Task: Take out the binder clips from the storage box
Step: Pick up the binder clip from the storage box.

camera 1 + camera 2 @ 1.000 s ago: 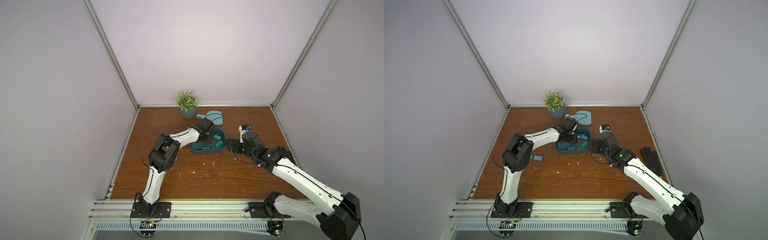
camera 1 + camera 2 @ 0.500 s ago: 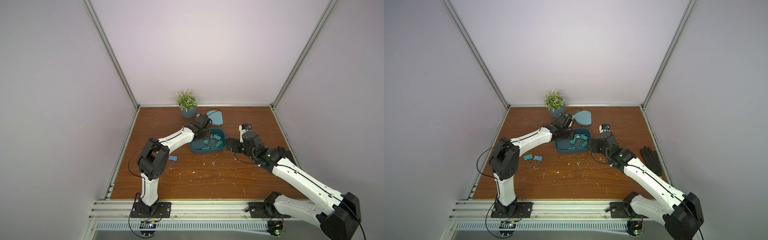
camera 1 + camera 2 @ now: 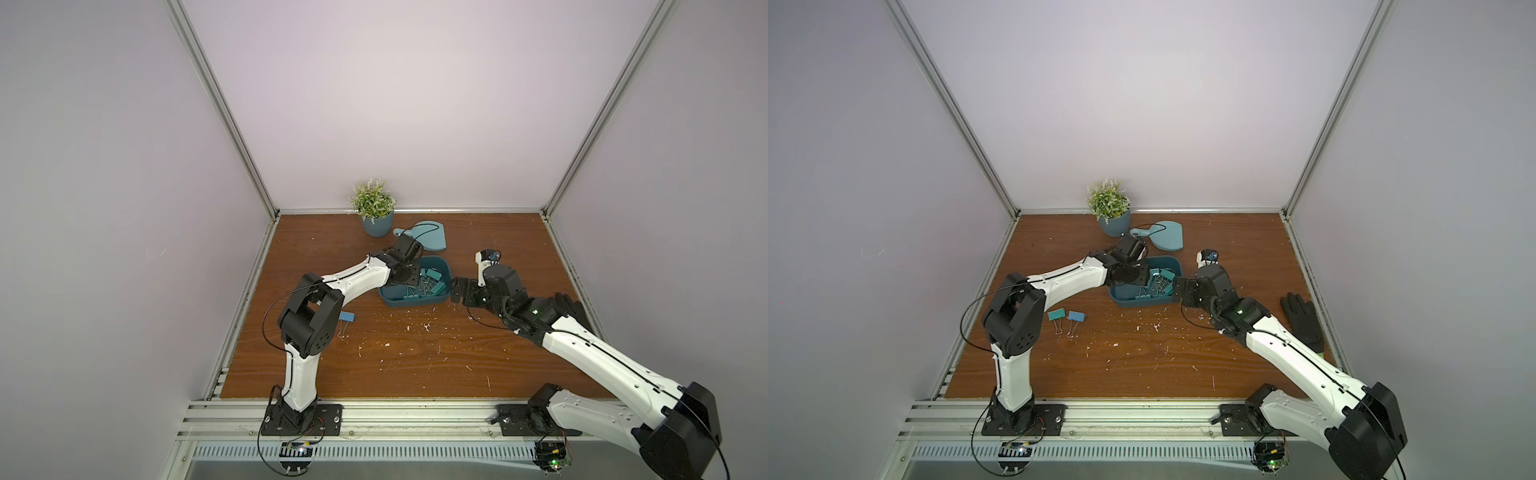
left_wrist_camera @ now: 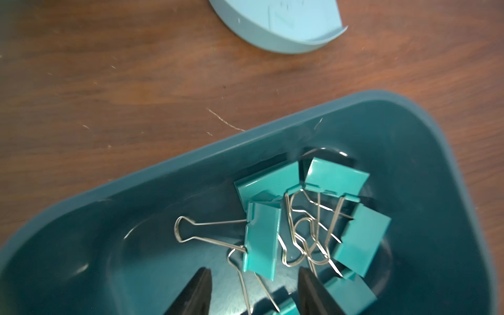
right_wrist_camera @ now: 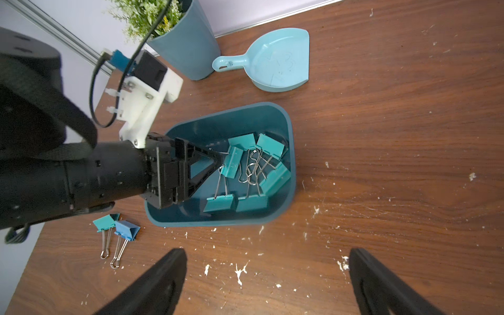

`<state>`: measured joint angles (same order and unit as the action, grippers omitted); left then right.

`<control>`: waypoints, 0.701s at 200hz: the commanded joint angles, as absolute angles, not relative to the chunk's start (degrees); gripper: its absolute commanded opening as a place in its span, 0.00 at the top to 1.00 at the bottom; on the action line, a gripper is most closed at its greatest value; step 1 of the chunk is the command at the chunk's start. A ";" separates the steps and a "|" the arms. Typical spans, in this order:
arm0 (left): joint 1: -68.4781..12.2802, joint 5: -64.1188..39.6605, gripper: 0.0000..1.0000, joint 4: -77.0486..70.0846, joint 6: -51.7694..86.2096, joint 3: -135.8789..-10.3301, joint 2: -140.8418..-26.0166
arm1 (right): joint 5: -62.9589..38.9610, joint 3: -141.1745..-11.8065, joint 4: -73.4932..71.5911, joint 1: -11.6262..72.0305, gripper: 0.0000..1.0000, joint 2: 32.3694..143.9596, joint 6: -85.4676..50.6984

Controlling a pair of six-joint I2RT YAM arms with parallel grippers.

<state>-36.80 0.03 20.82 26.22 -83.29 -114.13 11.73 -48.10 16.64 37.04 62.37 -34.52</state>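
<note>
Six teal clips (image 5: 231, 162) are in the box (image 5: 291, 152), bunched in the half nearer the right hand (image 5: 267, 283). Their bodies are glossy folded sheet metal, and the silver wire loop handles are tangled together mid-pile. Same pile from the left wrist: clips (image 4: 261, 237), box rim (image 4: 191, 161).

The box is smooth dark teal plastic, shallow, with rounded corners and no lid. It sits flat mid-bench (image 5: 381, 136) between the two hands, in both top views (image 3: 415, 301) (image 3: 1142, 302).

Two clips are already out, a teal clip (image 3: 1056, 314) and a blue clip (image 3: 1076, 316). They lie side by side on the bench near the left arm's elbow, handles pointing toward the arm bases.

My left hand (image 4: 253, 289) is down inside the box, low over the pile. Its jaws are parted and straddle one clip's lower edge and wire handles, with a gap on each side. It's released, gripping nothing.

The right hand hovers over bare bench just beside the box's end wall. Its jaws are spread wide and hold nothing.

The bench is dark wood-grain laminate, littered with white flecks (image 5: 240, 270).

A light blue dustpan (image 5: 275, 62), matte with a short handle, lies just behind the box. A tapered blue-grey pot (image 5: 188, 46) with a green plant stands next to it at the back wall.

A black glove (image 3: 1304, 320) lies flat by the right edge.
</note>
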 commanded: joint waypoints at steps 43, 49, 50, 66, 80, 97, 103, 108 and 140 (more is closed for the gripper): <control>-36.54 -2.20 0.47 22.32 25.55 -88.22 -120.03 | 12.87 -48.39 16.60 36.80 0.01 61.00 -35.06; -36.49 -2.13 0.47 22.64 25.36 -88.39 -120.35 | 12.99 -48.41 16.65 36.82 0.01 61.00 -35.07; -36.48 -2.12 0.47 22.66 25.34 -88.45 -120.42 | 12.95 -48.42 16.63 36.78 0.01 61.00 -35.07; -36.51 -2.41 0.47 23.08 24.97 -88.92 -121.26 | 13.18 -48.44 16.63 36.73 0.01 61.08 -34.94; -36.58 -2.46 0.47 23.29 24.96 -89.25 -121.78 | 13.20 -48.57 16.68 36.74 0.01 61.27 -34.83; -36.56 -2.97 0.48 23.34 24.81 -89.47 -122.33 | 13.18 -48.68 16.57 36.74 0.01 61.58 -34.80; -36.56 -2.90 0.48 23.33 24.86 -89.49 -122.51 | 13.19 -48.71 16.61 36.75 0.01 61.69 -34.76; -36.56 -2.82 0.48 23.36 24.88 -89.52 -122.68 | 13.20 -48.73 16.61 36.73 0.01 61.67 -34.80; -36.69 -2.31 0.48 23.36 24.65 -90.15 -124.07 | 13.18 -48.69 16.40 36.65 0.01 61.75 -34.76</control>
